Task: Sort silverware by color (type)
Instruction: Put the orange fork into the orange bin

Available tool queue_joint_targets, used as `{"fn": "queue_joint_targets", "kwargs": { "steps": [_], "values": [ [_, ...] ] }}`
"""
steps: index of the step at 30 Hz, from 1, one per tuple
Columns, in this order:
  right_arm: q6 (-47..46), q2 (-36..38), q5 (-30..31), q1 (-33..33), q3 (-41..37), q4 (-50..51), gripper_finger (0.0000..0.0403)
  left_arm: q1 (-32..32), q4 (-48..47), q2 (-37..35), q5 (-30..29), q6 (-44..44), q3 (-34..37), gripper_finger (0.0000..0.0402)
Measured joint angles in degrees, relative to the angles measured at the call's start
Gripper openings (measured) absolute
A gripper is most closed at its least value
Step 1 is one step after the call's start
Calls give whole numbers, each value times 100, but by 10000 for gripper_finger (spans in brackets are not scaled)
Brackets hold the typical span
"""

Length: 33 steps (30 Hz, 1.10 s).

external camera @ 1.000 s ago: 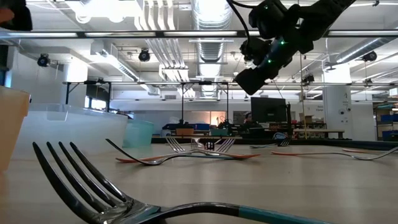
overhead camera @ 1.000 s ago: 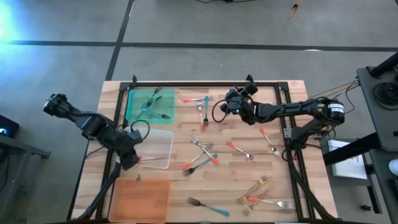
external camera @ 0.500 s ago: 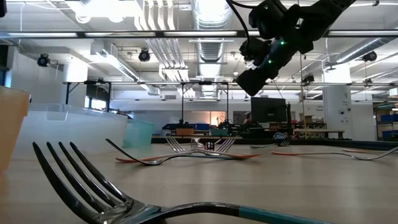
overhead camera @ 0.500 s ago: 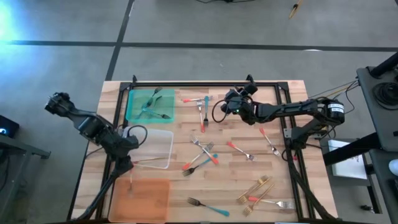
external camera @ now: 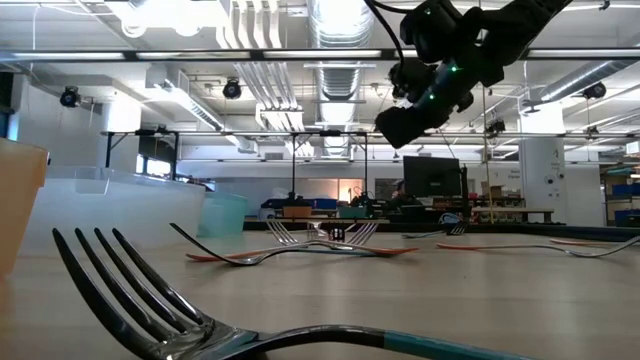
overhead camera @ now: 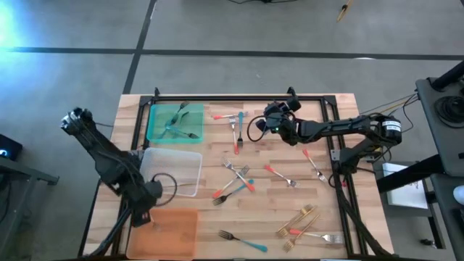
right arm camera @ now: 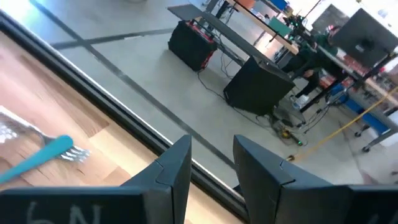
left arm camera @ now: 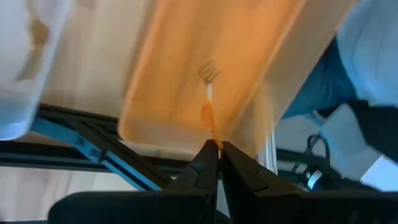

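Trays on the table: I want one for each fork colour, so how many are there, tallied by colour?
green tray: 1
clear tray: 1
orange tray: 1
Total: 3 trays

The left arm reaches along the surface's left edge, its end effector point(overhead camera: 143, 215) pinched closed near the front-left corner. The right arm stretches in from the right edge (raised above the surface), its end effector point(overhead camera: 271, 120) parted near the back edge.
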State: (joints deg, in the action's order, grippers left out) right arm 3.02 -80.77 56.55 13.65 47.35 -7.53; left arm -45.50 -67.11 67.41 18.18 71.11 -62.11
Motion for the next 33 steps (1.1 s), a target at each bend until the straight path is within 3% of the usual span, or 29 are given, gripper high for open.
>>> {"fn": "queue_joint_targets", "kwargs": {
  "steps": [10, 15, 24, 33],
  "values": [
    [-1432, 0, -2, 0, 0, 1, 111, -684, 265, 604, 511, 118, -2, 0],
    [-1944, 0, -2, 0, 0, 0, 111, -690, 273, 796, 472, -421, -2, 0],
    [-2410, 0, -4, 0, 0, 0, 111, -682, 359, 993, -698, -1628, -2, 0],
    [-2409, 0, -4, 0, 0, 0, 111, -671, 953, 1115, -1196, -2375, -2, 0]
  ]
}}
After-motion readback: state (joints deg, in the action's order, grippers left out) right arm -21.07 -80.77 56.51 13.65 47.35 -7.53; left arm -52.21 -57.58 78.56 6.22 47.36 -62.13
